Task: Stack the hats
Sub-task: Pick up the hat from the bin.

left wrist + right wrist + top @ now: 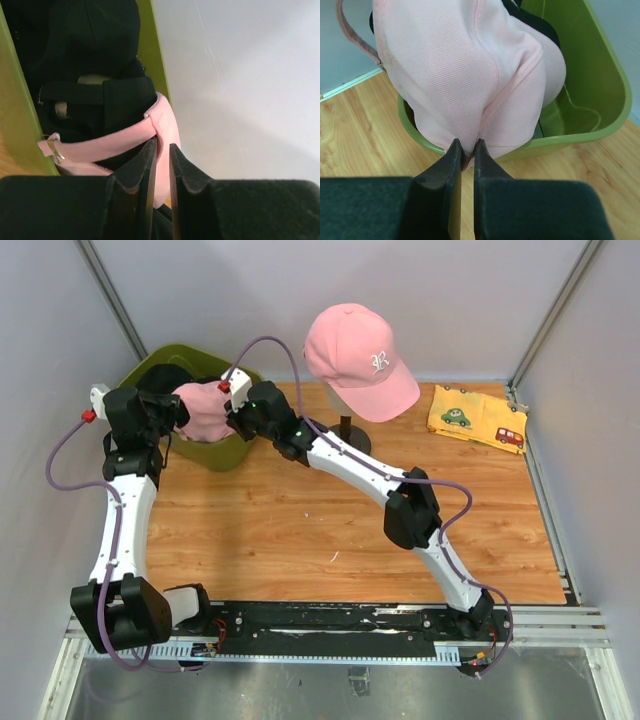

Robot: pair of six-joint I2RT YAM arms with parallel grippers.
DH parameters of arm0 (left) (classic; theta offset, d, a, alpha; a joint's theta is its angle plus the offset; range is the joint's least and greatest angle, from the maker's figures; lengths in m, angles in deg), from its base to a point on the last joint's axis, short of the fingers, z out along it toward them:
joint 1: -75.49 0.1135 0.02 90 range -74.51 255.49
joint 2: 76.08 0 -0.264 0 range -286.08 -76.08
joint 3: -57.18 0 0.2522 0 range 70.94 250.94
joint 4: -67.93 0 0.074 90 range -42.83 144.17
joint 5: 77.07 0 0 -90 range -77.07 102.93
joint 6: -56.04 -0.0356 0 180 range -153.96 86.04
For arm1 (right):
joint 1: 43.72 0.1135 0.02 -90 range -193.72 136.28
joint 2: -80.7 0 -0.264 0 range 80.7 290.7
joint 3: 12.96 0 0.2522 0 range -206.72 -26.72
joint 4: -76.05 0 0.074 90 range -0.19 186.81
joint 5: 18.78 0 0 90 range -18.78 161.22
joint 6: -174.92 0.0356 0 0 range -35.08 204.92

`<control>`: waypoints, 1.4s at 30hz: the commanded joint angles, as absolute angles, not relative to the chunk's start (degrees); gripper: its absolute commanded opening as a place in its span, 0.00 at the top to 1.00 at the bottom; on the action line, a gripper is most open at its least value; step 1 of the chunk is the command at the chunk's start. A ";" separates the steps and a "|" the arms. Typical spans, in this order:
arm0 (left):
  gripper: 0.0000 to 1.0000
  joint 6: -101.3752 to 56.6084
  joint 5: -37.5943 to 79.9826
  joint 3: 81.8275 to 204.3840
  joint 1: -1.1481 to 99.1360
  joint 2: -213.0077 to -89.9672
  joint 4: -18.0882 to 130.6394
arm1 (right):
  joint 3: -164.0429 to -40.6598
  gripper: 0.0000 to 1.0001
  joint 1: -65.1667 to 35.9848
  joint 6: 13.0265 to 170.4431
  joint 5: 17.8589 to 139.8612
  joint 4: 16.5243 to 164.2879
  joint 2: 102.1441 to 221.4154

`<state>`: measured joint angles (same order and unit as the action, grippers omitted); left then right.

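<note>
A pale pink cap (205, 410) hung over the olive-green bin (236, 454) at the far left corner of the wooden surface (300, 530), with one hand at each side of it. The right hand (467, 145) was closed tight on a fold of the cap's crown, its two fingers pinching the pink cloth just above the bin's near rim. The rest of the crown bulged up and away from the fingers, and the cap's lower part dipped inside the bin. The left hand (162, 147) reached in from the other side. Its fingers stood only a slit apart, with the cap's pink back edge running into that slit, and whether they pressed on the cloth could not be told. A black cap (90, 40) lay in the bin below the pink one. Well apart from the bin, toward the middle of the far edge, a brighter pink cap with a white logo (360, 360) sat on a cream mannequin head (342, 400), brim pointing right. A folded yellow cloth printed with small cars (478, 418) lay flat in the far right corner of the surface.
</note>
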<state>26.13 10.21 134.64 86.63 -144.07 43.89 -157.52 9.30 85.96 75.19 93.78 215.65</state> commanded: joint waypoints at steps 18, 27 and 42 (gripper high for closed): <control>0.67 27.27 10.31 138.17 87.01 -140.02 39.81 | -150.93 0.99 13.93 89.22 65.85 106.36 200.39; 0.66 27.85 8.76 140.88 87.02 -139.68 38.34 | -165.61 0.99 14.16 86.57 64.06 109.82 204.43; 0.66 27.39 5.87 145.78 87.03 -139.45 37.06 | -168.10 0.99 13.20 84.50 69.20 102.35 201.22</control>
